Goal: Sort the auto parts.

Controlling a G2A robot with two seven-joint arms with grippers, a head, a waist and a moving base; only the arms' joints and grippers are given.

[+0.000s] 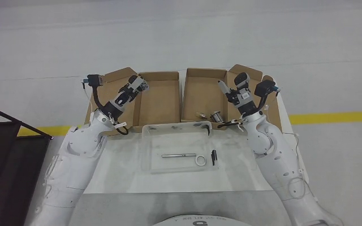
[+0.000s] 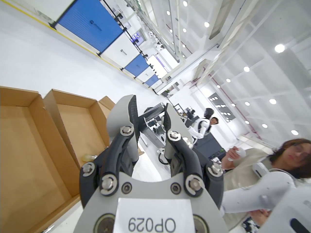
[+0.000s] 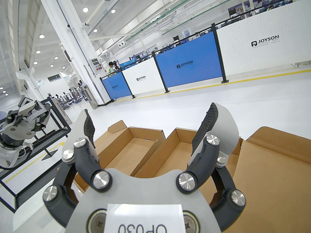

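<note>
Left gripper [image 2: 150, 115]: jaws closed on a metal part, over left brown cardboard box [image 1: 161, 104].
Right gripper [image 3: 149, 120]: jaws released, over right brown cardboard box [image 1: 198, 93].
Parts: metal rod [image 1: 178, 155], metal ring [image 1: 200, 161], black piece [image 1: 214, 157] in clear plastic tray [image 1: 169, 165].

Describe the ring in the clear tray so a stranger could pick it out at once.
Find the clear tray on the table, before the two cardboard boxes. In it lie a thin metal rod, a ring and a small black part. The ring sits between the rod's end and the black part, the only round open loop.
</note>
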